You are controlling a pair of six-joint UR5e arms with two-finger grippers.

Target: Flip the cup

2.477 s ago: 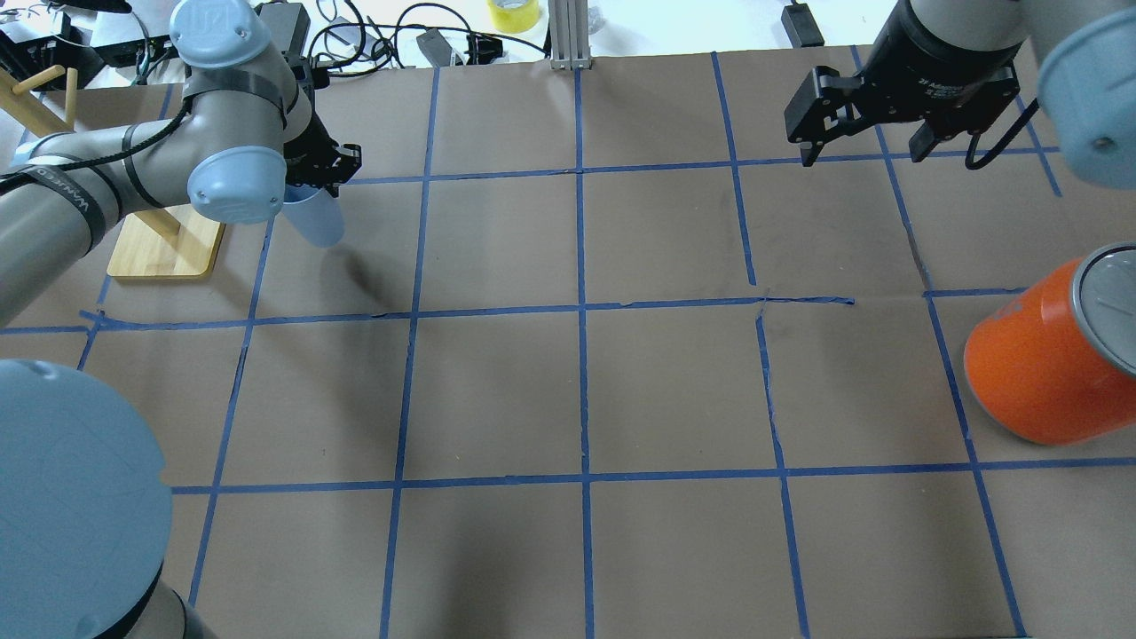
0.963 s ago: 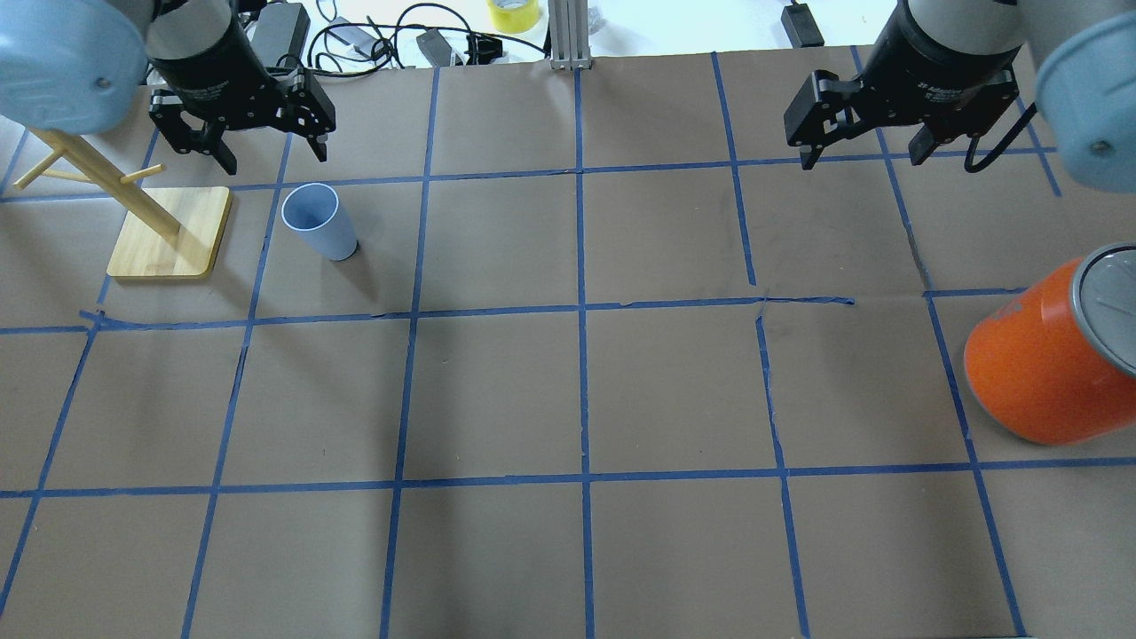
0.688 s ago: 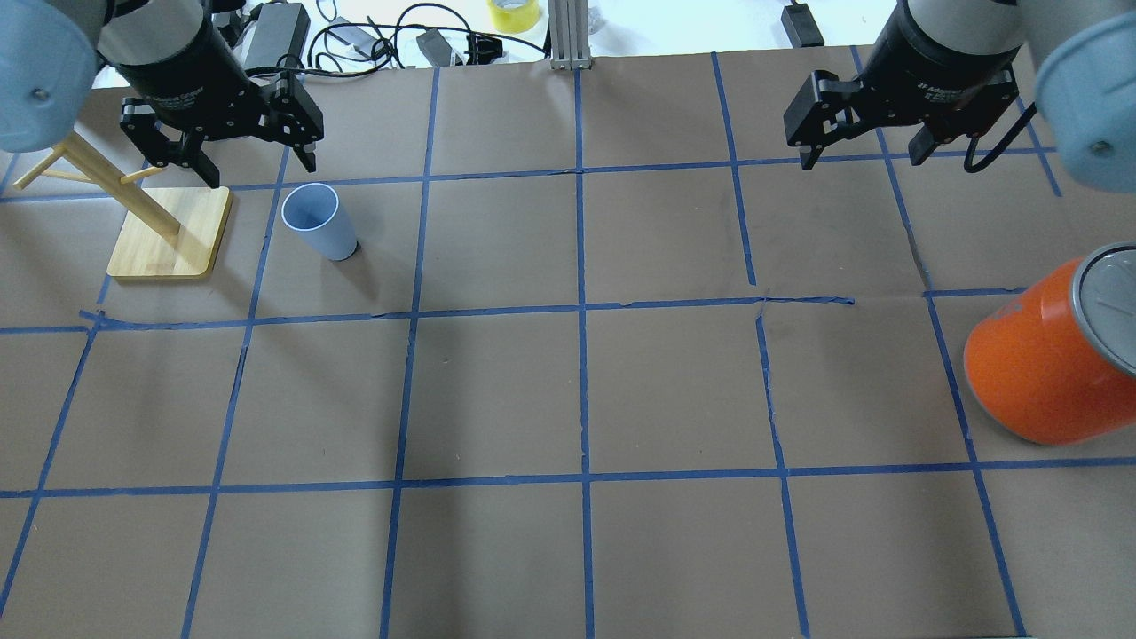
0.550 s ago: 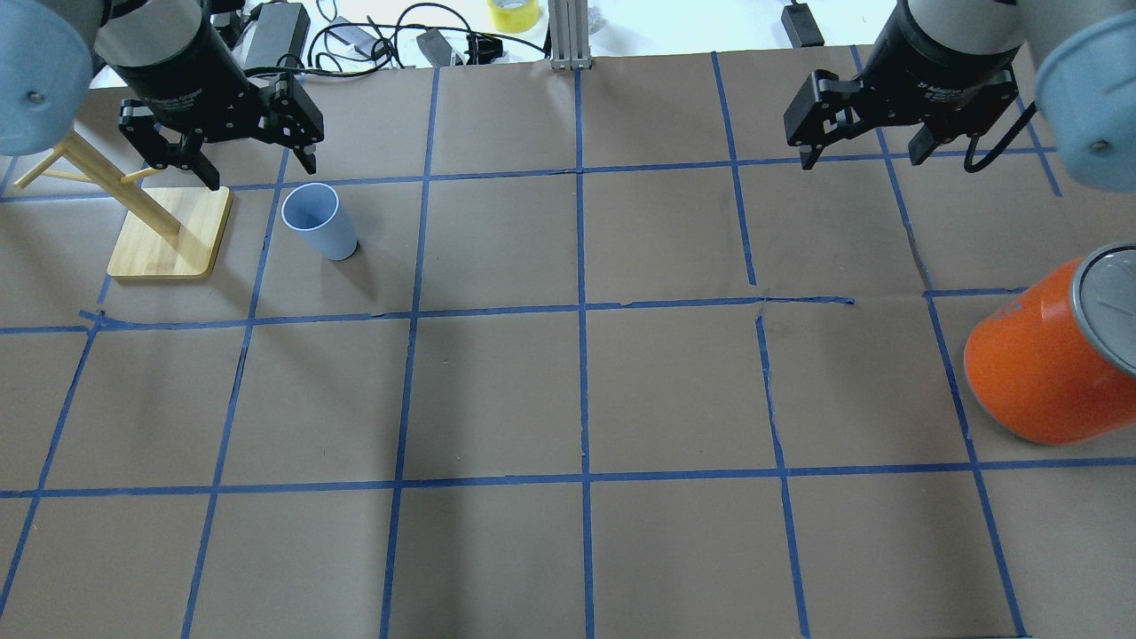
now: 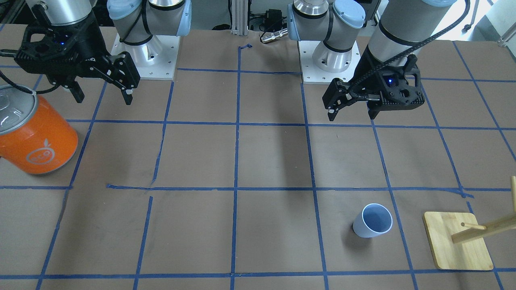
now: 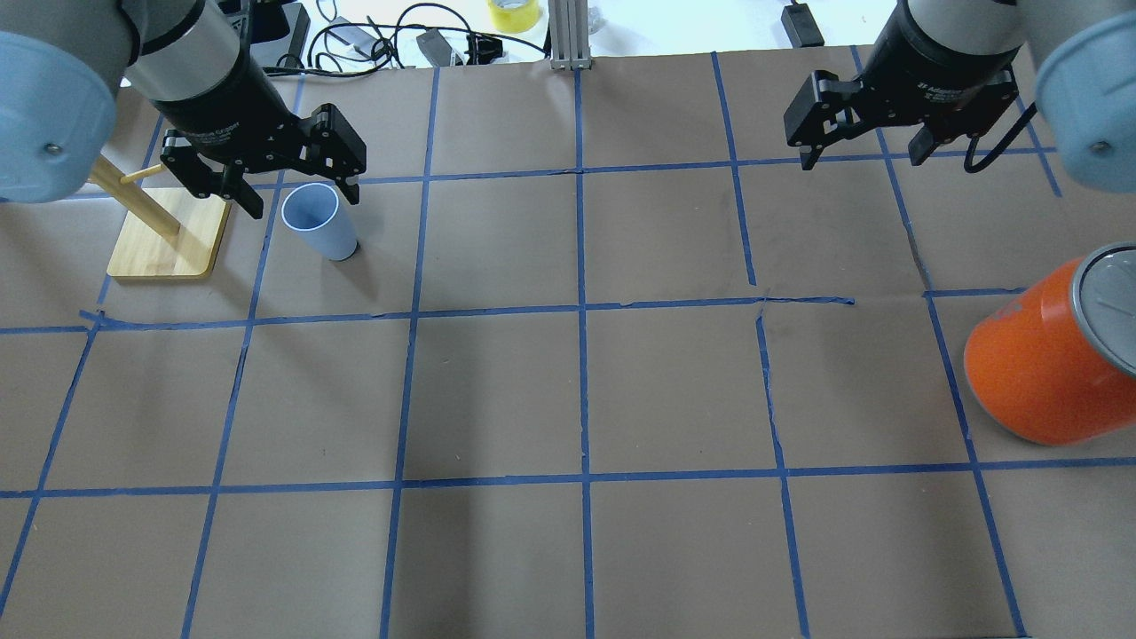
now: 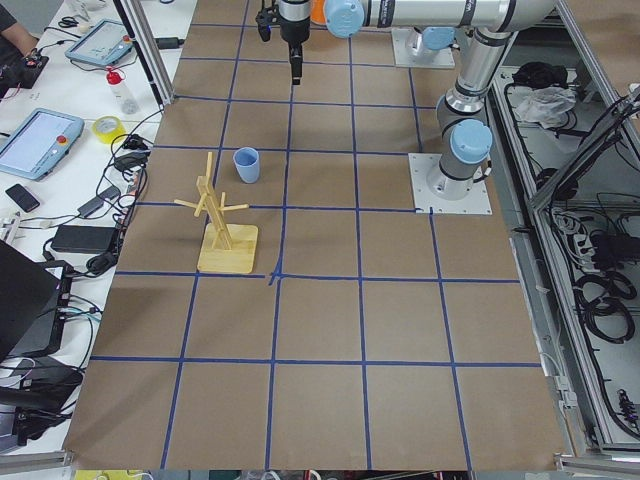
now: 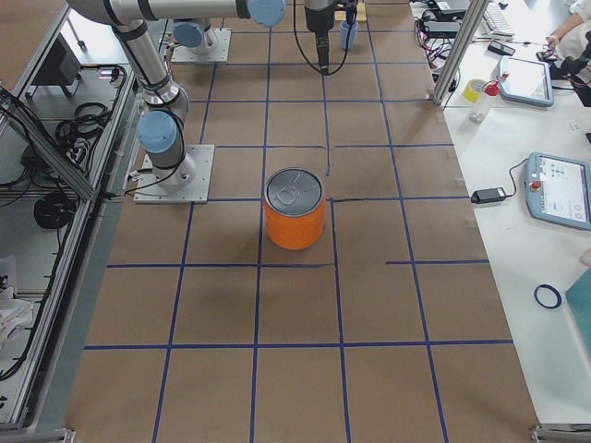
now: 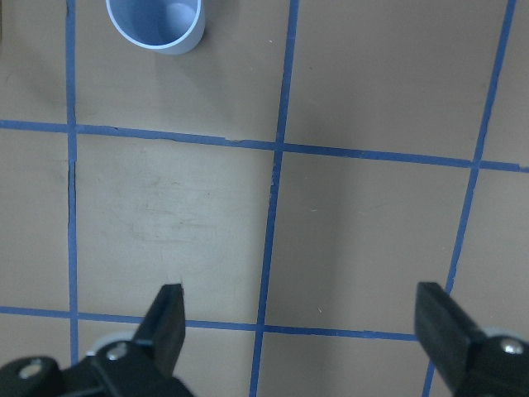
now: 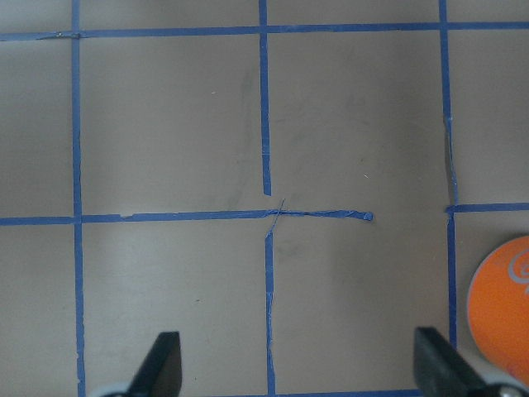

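The pale blue cup (image 6: 318,222) stands upright, mouth up, on the brown paper beside the wooden stand; it also shows in the front view (image 5: 373,220) and at the top left of the left wrist view (image 9: 155,23). My left gripper (image 6: 304,204) is open and empty. It hangs high above the table, on the robot's side of the cup in the front view (image 5: 350,117). My right gripper (image 6: 861,160) is open and empty, raised over the far right of the table (image 5: 103,100).
A large orange can (image 6: 1047,355) with a silver lid stands at the right edge (image 5: 34,137). A wooden peg stand (image 6: 169,235) on a flat base is left of the cup. Cables and a yellow tape roll (image 6: 513,13) lie beyond the far edge.
2.5 s ago my left gripper held the cup; it has let go and the cup stands upright. The left gripper rose and moved back toward the robot. The right arm has not moved.
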